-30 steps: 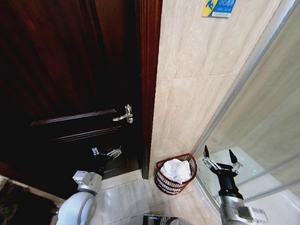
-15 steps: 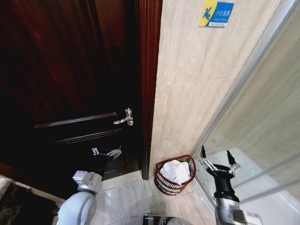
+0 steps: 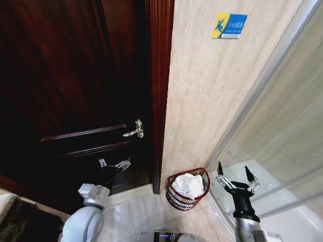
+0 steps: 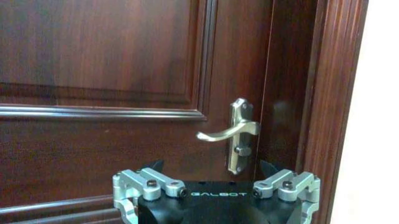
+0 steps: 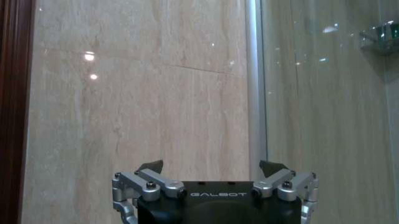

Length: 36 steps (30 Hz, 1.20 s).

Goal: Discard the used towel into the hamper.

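The hamper [image 3: 188,189], a small round reddish-brown wire basket, stands on the tiled floor [image 3: 136,214] in the corner where the beige marble wall [image 3: 202,101] meets the dark wooden door frame [image 3: 160,91], just beside the foot of the glass shower partition [image 3: 282,131]. The white towel [image 3: 190,184] lies crumpled inside it, filling most of the opening and rising to about the rim. The right gripper [image 3: 235,175] hangs in the air just to the right of the hamper, in front of the glass, apart from both basket and towel; its jaws are spread wide and hold nothing. In the right wrist view the same gripper [image 5: 212,169] faces the marble wall and the metal edge strip of the partition. The left gripper [image 3: 115,164] is held low in front of the dark door [image 3: 75,91], below the silver lever handle [image 3: 135,130], well apart from the hamper; its jaws stand apart and empty, and in the left wrist view the gripper [image 4: 212,167] points at that handle [image 4: 237,133]. A blue and yellow sign [image 3: 229,25] is fixed high on the wall.
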Available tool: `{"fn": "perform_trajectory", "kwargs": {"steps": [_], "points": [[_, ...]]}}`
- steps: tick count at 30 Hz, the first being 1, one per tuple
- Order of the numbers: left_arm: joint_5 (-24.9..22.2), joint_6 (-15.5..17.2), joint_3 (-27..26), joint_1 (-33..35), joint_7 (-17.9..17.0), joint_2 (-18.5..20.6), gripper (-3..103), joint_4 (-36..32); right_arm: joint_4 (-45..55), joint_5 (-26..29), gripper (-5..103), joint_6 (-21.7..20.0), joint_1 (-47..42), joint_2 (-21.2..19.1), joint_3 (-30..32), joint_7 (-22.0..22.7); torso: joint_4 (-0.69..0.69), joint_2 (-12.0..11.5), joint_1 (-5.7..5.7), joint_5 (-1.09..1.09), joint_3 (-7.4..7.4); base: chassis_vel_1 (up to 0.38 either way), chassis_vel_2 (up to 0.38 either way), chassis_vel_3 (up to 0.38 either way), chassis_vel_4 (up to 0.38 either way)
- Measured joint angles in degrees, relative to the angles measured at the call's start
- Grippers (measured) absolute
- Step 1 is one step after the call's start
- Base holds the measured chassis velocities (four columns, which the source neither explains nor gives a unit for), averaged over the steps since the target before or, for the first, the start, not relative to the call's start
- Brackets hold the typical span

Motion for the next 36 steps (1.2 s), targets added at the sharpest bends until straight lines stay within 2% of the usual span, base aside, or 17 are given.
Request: {"fn": "perform_trajectory", "kwargs": {"steps": [20,34,36], "points": [[0.0,0.0,0.0,0.0,0.0,0.0,100,0.0,0.0,-0.2,100,0.2,0.1,-0.4,-1.8,-0.3,0.00,6.0,2.78,-0.01,3.22,0.000,0.000,0.000,0.000],[0.0,0.0,0.0,0.0,0.0,0.0,100,0.0,-0.3,-0.1,100,0.3,0.3,-0.3,-1.9,-0.3,0.00,11.0,5.09,0.00,5.89,0.000,0.000,0.000,0.000],[0.0,0.0,0.0,0.0,0.0,0.0,100,0.0,-0.3,-0.1,100,0.1,0.3,-0.4,-1.9,-0.3,0.00,12.3,5.68,0.00,6.58,0.000,0.000,0.000,0.000]]}}
